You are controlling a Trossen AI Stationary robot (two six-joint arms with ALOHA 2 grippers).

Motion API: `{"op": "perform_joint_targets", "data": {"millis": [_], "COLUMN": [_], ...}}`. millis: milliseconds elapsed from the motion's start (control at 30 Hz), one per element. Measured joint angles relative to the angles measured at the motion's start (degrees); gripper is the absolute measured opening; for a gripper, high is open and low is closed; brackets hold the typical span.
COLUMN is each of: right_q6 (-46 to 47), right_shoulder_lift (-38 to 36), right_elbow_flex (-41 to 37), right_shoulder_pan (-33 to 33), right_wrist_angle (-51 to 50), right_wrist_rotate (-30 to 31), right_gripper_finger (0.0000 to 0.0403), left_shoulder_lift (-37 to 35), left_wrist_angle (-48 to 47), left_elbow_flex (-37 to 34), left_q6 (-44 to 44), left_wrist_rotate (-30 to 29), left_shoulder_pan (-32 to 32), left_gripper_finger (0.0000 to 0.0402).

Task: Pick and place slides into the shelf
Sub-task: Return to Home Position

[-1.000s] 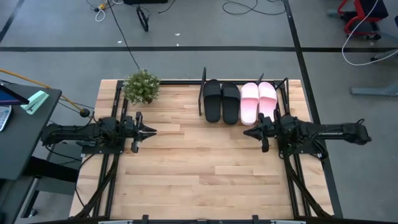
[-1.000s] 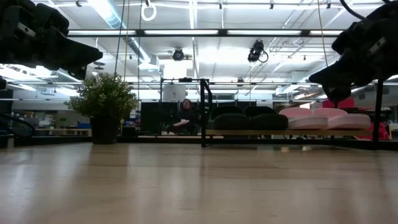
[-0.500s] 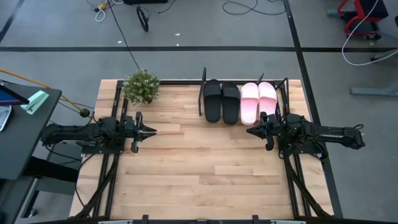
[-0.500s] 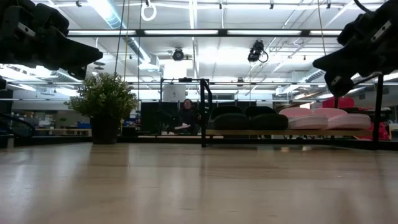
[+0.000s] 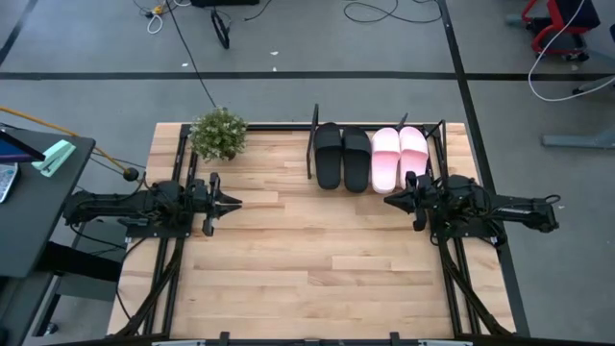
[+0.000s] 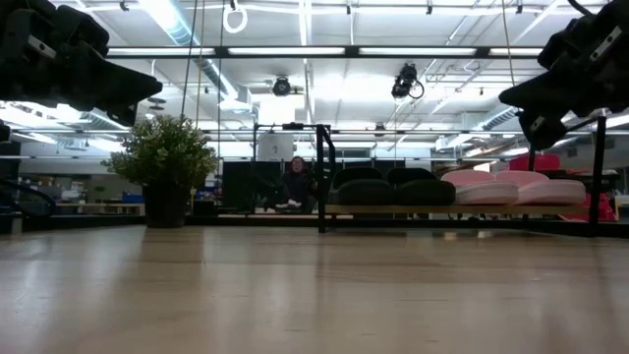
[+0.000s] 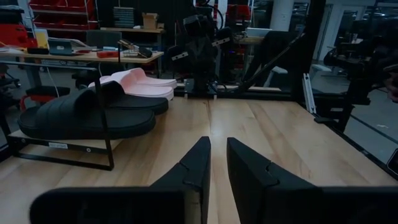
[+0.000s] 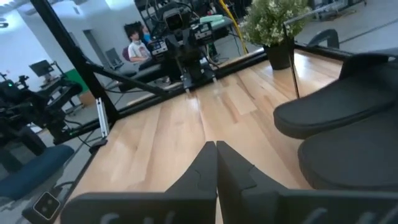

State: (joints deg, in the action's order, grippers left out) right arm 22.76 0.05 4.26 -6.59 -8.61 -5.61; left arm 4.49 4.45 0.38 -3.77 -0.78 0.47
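Your right tool is closed, its fingers meeting with nothing between them. It hangs above the bench, just off the shelf's front edge at the end that holds the pink pair. Your left tool is drawn together to a thin slit and is also empty. It hovers well apart from the shelf, out past its black-slide end. On the shelf all four slides lie side by side with their toes toward the back. The black slides sit next to the upright post, and the pink slides are just beside them at the other end. No slide shows anywhere on the bench away from the shelf, so the placing looks finished. I judge that only parking the arms is left. The right arm sits closer to the shelf than the left does, so watch that it clears the shelf's end post.
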Motion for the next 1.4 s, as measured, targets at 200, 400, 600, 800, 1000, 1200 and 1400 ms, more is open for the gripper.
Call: {"op": "perform_joint_targets", "data": {"millis": [200,400,600,800,1000,1200,1400], "right_q6": [0.14,0.28,3.02,2.75,1.19,0.79,-1.34], "right_shoulder_lift": [0.0,-0.02,-0.02,-0.03,-0.02,0.21,0.22], "right_elbow_flex": [-0.03,-0.57,-3.68,-3.68,-3.7,-3.7,-3.7], "right_shoulder_pan": [0.0,0.0,0.0,0.0,0.0,2.02,6.12], "right_wrist_angle": [3.89,7.05,14.82,15.41,11.35,10.89,10.1], "right_wrist_rotate": [0.23,1.08,1.18,1.08,0.77,0.59,4.68], "right_gripper_finger": [0.0,0.0,0.0,0.0,0.0,0.0,0.0], "left_shoulder_lift": [0.0,-0.01,0.0,-0.01,0.0,-0.02,0.0], "left_wrist_angle": [0.0,0.0,-0.02,-0.01,-0.02,0.0,-0.01], "left_elbow_flex": [0.0,0.0,0.0,0.0,0.0,0.0,0.0], "left_q6": [-0.02,0.0,-0.02,0.0,-0.02,0.0,-0.01], "left_wrist_rotate": [-0.01,-0.01,-0.01,0.01,0.0,-0.01,-0.01], "left_shoulder_pan": [0.02,0.0,0.01,0.0,0.0,0.0,0.0], "left_gripper_finger": [0.0066,0.0066,0.0057,0.0059,0.0067,0.0064,0.0056]}}
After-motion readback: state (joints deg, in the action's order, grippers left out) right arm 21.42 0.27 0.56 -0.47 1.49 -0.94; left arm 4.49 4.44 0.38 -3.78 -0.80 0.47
